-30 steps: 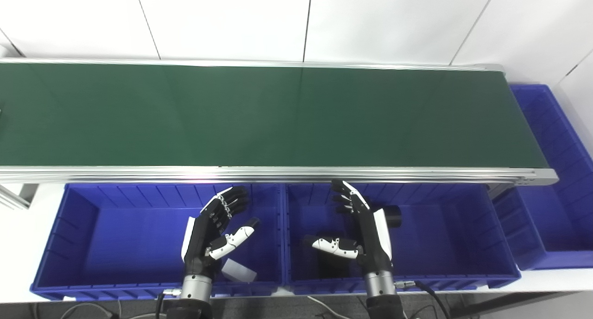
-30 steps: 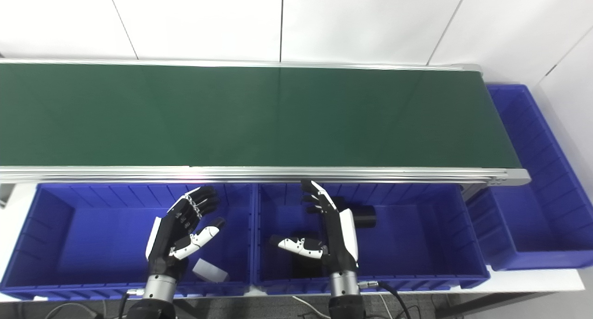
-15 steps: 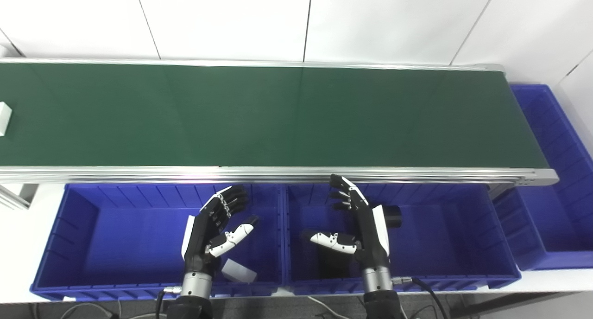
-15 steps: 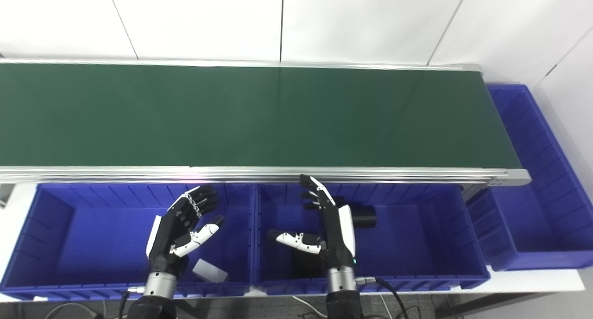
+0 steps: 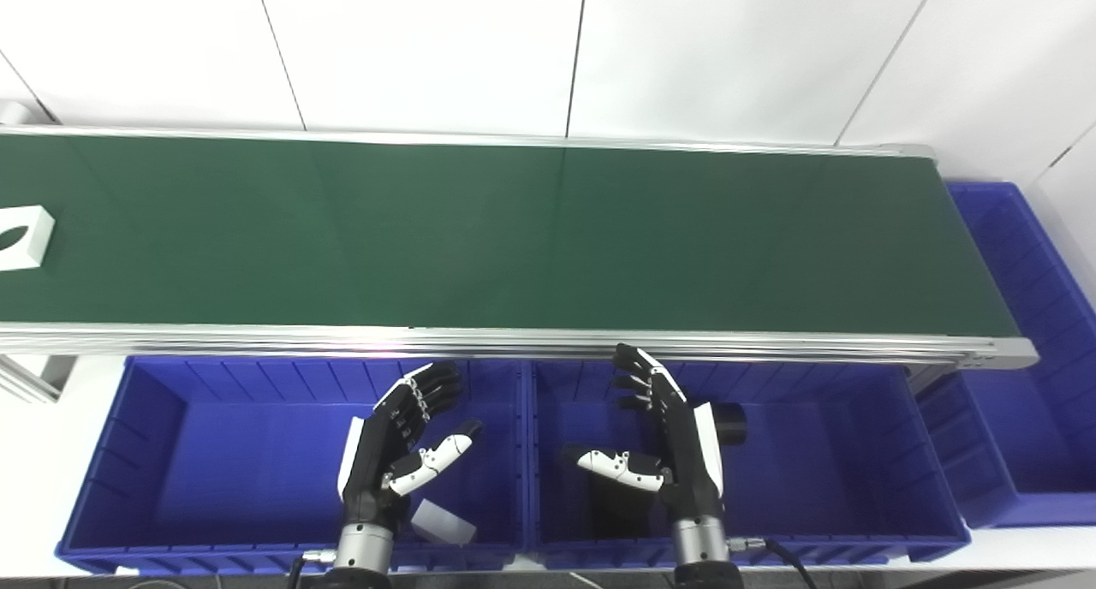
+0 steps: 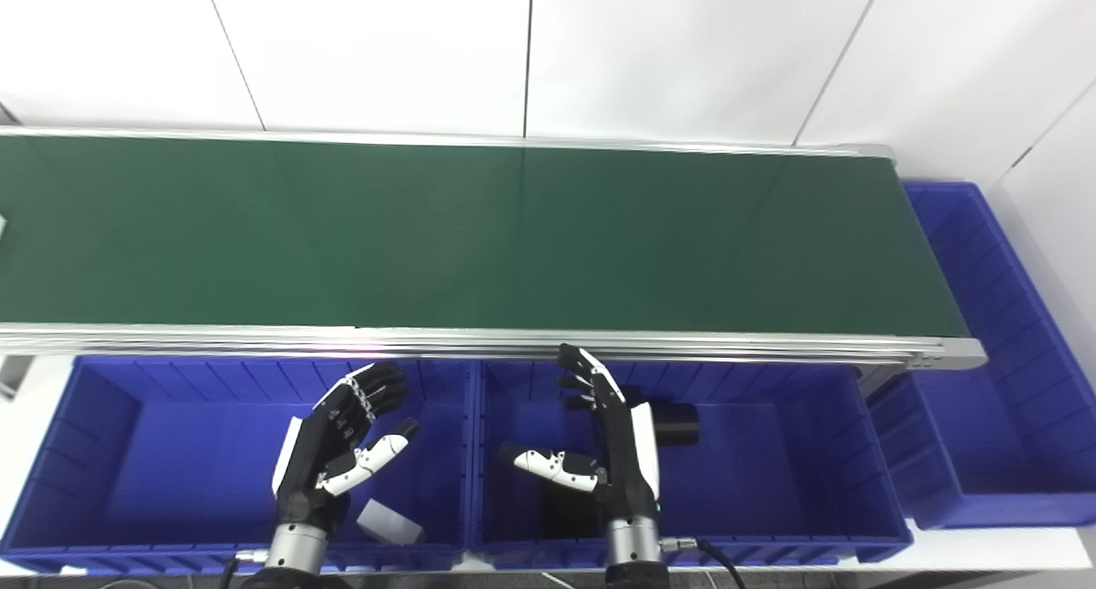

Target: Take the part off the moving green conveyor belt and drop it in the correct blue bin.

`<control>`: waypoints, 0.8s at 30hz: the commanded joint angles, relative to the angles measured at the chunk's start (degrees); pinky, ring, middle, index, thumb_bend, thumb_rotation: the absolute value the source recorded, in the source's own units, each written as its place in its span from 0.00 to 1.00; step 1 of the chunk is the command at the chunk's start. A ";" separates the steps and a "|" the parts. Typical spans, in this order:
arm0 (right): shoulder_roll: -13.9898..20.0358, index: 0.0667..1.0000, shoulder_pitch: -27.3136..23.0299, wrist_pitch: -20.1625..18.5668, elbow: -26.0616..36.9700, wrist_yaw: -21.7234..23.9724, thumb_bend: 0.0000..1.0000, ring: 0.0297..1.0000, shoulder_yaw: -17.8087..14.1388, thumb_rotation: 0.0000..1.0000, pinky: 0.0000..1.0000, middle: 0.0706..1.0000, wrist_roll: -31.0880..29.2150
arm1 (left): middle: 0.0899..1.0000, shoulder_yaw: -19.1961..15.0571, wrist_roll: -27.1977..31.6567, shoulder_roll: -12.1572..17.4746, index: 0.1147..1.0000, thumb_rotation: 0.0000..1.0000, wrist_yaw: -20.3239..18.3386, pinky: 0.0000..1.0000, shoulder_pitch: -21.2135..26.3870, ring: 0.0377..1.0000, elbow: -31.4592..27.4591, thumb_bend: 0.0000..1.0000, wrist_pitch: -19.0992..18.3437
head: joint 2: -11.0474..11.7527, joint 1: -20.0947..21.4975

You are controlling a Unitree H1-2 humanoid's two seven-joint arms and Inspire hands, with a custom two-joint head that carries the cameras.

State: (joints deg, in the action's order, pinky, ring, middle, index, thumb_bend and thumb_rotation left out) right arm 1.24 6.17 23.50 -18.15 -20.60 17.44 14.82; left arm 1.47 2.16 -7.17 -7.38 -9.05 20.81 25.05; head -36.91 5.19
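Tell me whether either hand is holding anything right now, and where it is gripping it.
Nothing is held. The left hand and the right hand are both open over the blue bins; the white part lies untouched on the belt.

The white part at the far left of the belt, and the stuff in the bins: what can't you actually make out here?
- White part: cut by the left edge in the left eye view; a sliver in the right eye view.
- Black cylinder: half hidden behind the right hand.
- White block in the left bin: in plain view beside the left hand.
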 commanded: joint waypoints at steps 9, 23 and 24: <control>-0.45 0.80 -0.18 3.40 0.63 -0.36 0.70 0.74 0.30 0.09 0.65 0.79 0.01 | 0.72 -0.09 0.50 -0.03 0.69 0.00 -0.92 0.76 0.43 0.72 -1.26 0.57 1.87 | 0.02 -0.70; 2.99 0.81 -0.21 3.41 0.35 -1.15 0.67 0.75 1.68 0.05 0.64 0.79 -1.75 | 0.68 1.11 -0.52 -1.93 0.66 0.00 0.29 0.69 0.16 0.67 0.03 0.63 1.87 | 3.88 -15.56; 3.37 0.81 -0.24 3.41 0.23 -1.24 0.67 0.75 1.85 0.04 0.64 0.79 -1.97 | 0.67 1.32 -0.75 -2.10 0.66 0.00 0.52 0.69 0.18 0.67 0.22 0.65 1.87 | 4.17 -16.25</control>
State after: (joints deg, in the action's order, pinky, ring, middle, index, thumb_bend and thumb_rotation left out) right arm 4.39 6.40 23.51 -18.53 -21.18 19.05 13.26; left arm 2.22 2.07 -8.08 -7.24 -9.26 21.42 25.05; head -32.96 -10.37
